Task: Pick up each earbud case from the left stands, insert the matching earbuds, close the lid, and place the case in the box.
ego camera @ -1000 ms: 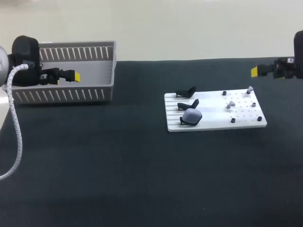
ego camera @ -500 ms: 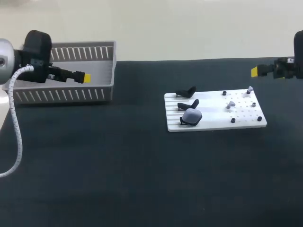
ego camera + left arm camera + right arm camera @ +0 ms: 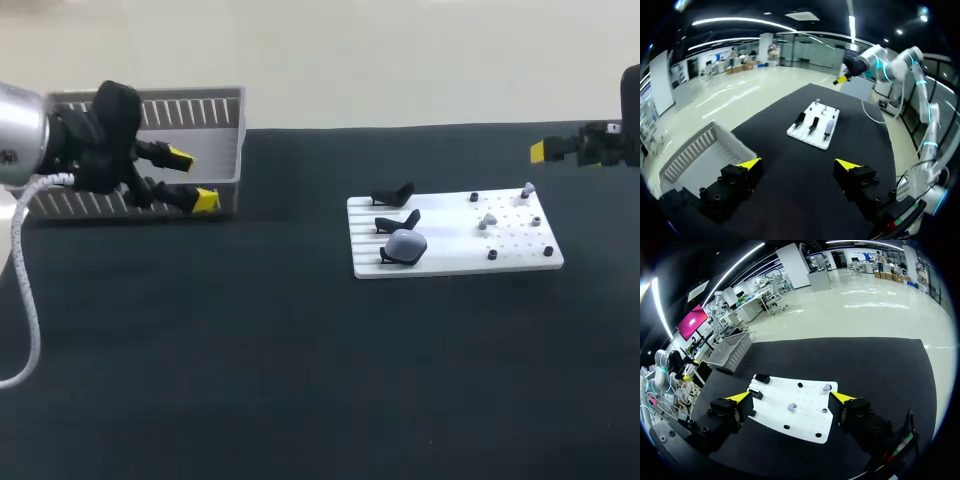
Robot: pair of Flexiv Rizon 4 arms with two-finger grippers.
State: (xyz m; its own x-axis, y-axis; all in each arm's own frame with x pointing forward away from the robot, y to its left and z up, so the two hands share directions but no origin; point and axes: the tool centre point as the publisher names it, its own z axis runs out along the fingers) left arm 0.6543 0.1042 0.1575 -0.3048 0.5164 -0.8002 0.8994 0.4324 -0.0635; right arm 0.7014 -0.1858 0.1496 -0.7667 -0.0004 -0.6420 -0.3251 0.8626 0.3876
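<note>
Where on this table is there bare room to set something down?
Free: the black table between the grey box and the white board, and the whole near strip before them. Crowded: the board, with stands, case and earbuds.

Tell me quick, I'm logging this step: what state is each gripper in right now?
Left gripper: open, fingers wide apart, holding nothing.
Right gripper: open, fingers wide apart, holding nothing.

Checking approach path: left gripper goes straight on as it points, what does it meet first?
Likely the white stand board, dead ahead between the open fingers of the left gripper; only bare black table lies before it. If the line dips, it meets the table first; depth is unclear.
</note>
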